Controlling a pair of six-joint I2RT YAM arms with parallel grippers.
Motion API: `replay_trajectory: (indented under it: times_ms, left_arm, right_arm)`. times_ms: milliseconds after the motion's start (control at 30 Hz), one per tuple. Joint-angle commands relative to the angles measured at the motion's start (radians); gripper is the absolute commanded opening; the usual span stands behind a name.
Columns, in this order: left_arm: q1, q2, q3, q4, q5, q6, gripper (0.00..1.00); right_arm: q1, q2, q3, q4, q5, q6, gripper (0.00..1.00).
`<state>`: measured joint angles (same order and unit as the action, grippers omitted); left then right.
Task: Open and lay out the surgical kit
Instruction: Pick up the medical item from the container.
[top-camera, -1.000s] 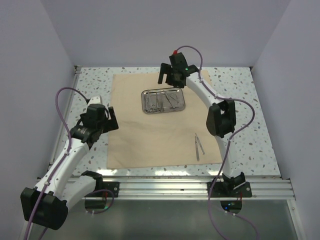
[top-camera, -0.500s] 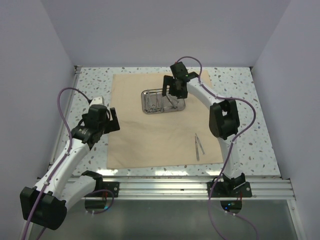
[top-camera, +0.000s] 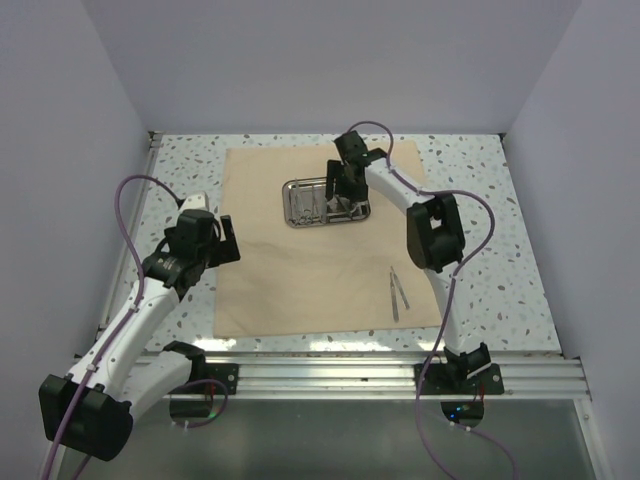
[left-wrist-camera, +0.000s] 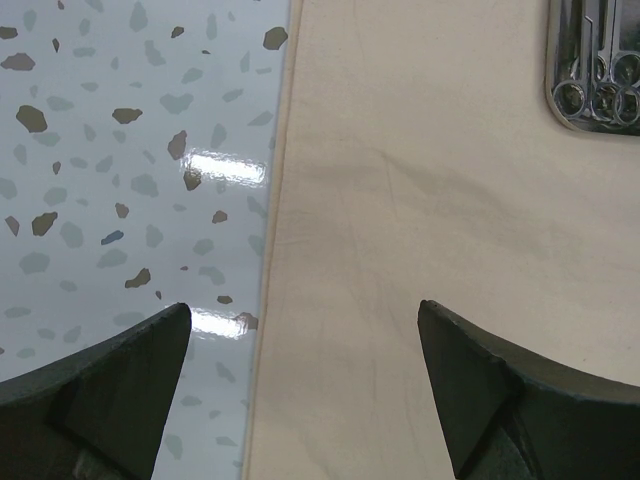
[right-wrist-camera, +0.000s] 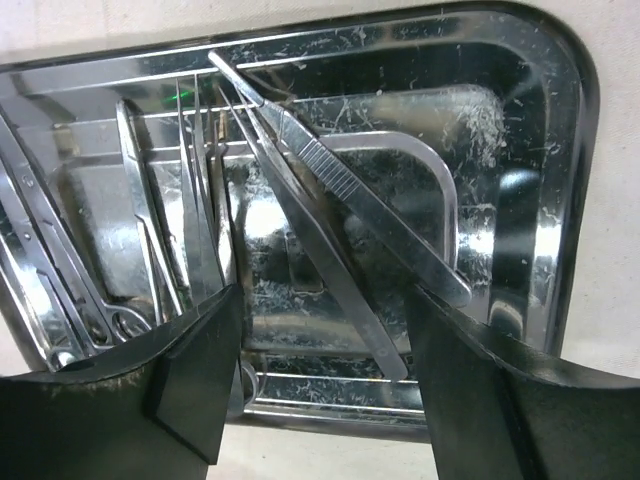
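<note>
The tan cloth wrap (top-camera: 300, 250) lies spread flat on the table. The steel tray (top-camera: 300, 213) sits on its far half and holds several silver instruments. In the right wrist view the tray (right-wrist-camera: 560, 150) fills the frame, with tweezers (right-wrist-camera: 340, 190) lying diagonally and scissors and forceps (right-wrist-camera: 150, 240) at the left. My right gripper (top-camera: 343, 200) (right-wrist-camera: 320, 330) is open, lowered into the tray with its jaws either side of the tweezers' wide end. Two slender instruments lie on the cloth's near right. My left gripper (top-camera: 205, 240) (left-wrist-camera: 305, 315) is open and empty above the cloth's left edge (left-wrist-camera: 275, 200).
The speckled tabletop (top-camera: 500, 250) surrounds the cloth. Grey walls close in the left, right and far sides. A metal rail (top-camera: 330, 375) runs along the near edge. In the left wrist view the tray's corner (left-wrist-camera: 595, 95) shows at the top right.
My right gripper has come down and toward me from behind the tray's far edge into the tray. The left arm has barely moved.
</note>
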<state>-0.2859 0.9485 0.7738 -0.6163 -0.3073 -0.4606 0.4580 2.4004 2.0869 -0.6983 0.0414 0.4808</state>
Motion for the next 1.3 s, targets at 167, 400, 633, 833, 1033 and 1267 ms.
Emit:
replay_trajectory:
  times_ms: [167, 400, 633, 833, 1033, 1267]
  left_arm:
    - [-0.012, -0.013, 0.001, 0.026, -0.013, -0.001, 1.00]
    - [-0.013, -0.008, 0.002, 0.027, -0.015, 0.000, 1.00]
    - [-0.013, -0.019, -0.001, 0.027, -0.018, -0.001, 1.00]
    - [-0.013, -0.014, -0.001, 0.030, -0.016, 0.002, 1.00]
    - [-0.012, -0.013, -0.001, 0.029, -0.016, 0.000, 1.00]
    - [-0.013, -0.008, 0.004, 0.021, -0.026, -0.003, 1.00]
  right_arm:
    - [0.002, 0.097, 0.153, -0.063, 0.046, -0.016, 0.63]
    - [0.021, 0.164, 0.220, -0.138, 0.120, -0.034, 0.45]
    - [0.037, 0.174, 0.187, -0.170, 0.164, -0.044, 0.12]
    - [0.044, 0.166, 0.188, -0.173, 0.146, -0.034, 0.00]
    - [0.038, 0.082, 0.226, -0.168, 0.071, -0.062, 0.00]
    - [-0.002, -0.007, 0.219, -0.179, -0.121, -0.021, 0.00]
